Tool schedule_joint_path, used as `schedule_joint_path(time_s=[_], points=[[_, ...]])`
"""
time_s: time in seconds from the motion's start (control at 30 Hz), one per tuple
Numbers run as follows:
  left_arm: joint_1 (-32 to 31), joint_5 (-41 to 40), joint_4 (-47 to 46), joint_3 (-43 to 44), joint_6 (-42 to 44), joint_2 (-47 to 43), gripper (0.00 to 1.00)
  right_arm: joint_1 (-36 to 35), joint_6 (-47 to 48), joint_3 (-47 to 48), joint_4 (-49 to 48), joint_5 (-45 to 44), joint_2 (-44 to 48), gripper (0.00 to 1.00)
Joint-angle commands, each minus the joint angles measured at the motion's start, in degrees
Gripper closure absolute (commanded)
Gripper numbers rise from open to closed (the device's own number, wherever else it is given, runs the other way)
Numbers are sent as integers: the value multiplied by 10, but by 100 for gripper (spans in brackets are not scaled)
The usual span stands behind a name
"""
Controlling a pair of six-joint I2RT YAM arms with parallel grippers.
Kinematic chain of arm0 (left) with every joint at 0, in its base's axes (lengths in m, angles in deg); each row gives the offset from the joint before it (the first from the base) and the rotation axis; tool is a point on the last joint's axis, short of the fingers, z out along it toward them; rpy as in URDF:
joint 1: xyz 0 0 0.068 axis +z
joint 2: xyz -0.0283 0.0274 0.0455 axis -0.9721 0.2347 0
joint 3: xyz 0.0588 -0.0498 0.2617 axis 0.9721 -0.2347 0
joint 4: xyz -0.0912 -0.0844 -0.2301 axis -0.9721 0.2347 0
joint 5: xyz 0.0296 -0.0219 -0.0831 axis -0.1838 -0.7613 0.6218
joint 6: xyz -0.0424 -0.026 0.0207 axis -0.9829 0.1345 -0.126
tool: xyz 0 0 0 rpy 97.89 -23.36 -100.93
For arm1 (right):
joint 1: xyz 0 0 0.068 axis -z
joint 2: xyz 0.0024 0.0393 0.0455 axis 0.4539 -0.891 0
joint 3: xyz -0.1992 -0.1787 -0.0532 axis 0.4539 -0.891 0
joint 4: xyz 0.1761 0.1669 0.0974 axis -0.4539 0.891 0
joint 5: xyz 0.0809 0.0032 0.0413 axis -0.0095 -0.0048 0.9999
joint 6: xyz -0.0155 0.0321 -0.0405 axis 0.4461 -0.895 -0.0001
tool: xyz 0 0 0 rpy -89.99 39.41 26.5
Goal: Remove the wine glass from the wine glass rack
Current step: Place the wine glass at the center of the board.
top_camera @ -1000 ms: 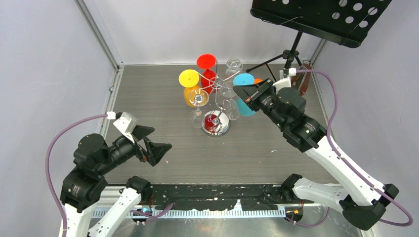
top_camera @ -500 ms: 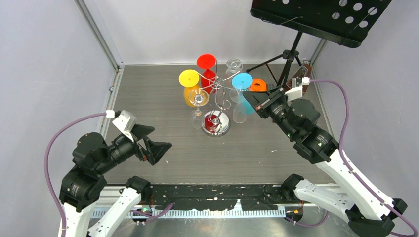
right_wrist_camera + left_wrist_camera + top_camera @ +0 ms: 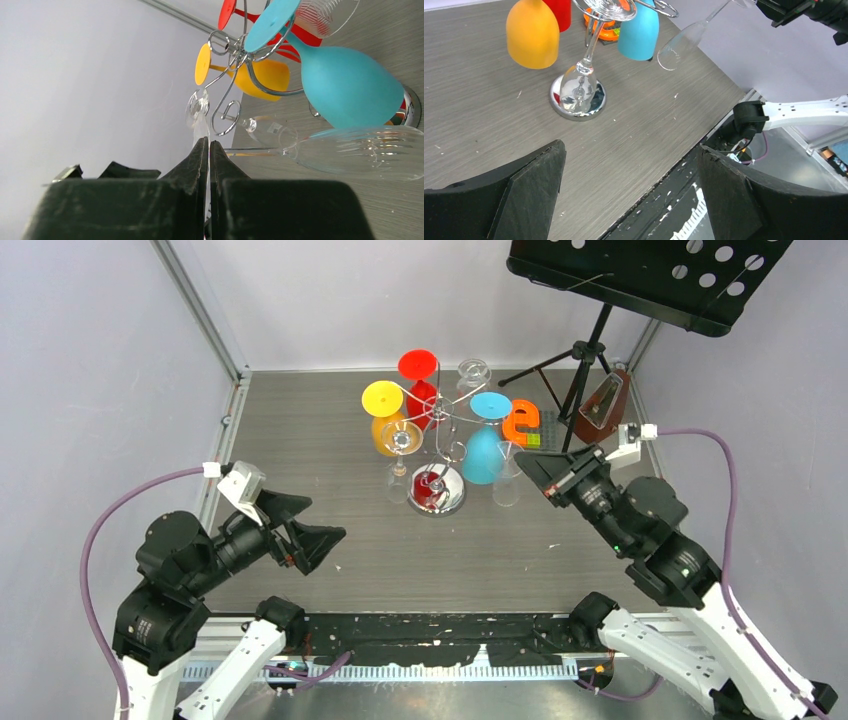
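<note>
The chrome wine glass rack (image 3: 440, 425) stands on its mirrored base (image 3: 453, 503) at the table's middle back. Yellow (image 3: 385, 418), red (image 3: 420, 380), blue (image 3: 483, 450) and clear (image 3: 400, 452) glasses hang on it. My right gripper (image 3: 530, 466) is shut on the foot of a clear wine glass (image 3: 506, 486), held tilted with the bowl down, just right of the rack and off its arms. In the right wrist view its bowl (image 3: 360, 152) lies below the blue glass (image 3: 350, 85). My left gripper (image 3: 305, 525) is open and empty, near left.
A black tripod music stand (image 3: 640, 280) overhangs the back right corner. An orange letter-shaped piece (image 3: 520, 423) and a brown metronome (image 3: 603, 405) sit behind my right gripper. Grey walls close the left, back and right sides.
My right gripper has drawn back to the right and towards the near edge, carrying the clear glass off the rack. The blue glass stays hanging. The left arm has barely moved.
</note>
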Motion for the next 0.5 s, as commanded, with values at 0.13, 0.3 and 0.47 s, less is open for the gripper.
schedule_joint_path(time_s=[0.13, 0.3, 0.47], points=[[3, 41, -44, 8, -97, 0, 1, -2, 116, 5, 12, 125, 33, 94], [3, 66, -73, -9, -152, -9, 0, -2, 181, 5, 18, 212, 32, 94], [3, 82, -78, -17, -186, -5, 0, -6, 265, 17, 21, 305, 3, 94]])
